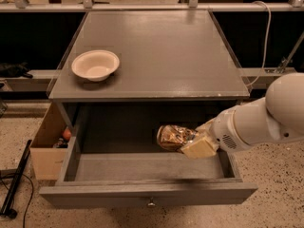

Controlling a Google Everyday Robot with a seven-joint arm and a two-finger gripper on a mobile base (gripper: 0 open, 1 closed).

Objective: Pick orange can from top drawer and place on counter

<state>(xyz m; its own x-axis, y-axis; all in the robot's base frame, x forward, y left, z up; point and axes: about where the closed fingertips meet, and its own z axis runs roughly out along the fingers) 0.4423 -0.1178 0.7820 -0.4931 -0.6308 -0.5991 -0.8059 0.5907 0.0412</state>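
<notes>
The top drawer (147,193) is found pulled open, with its knob (151,204) at the front centre. Over its right half the gripper (194,144) is extended from the right, its cream fingers (202,148) closed on the orange can (172,137). The can is held on its side, projecting leftward beyond the fingertips, apparently clear of the drawer floor. A cardboard box (46,148) is noted left of the drawer. Farther back, a white bowl (95,64) is seated on the left of the desk (166,51).
</notes>
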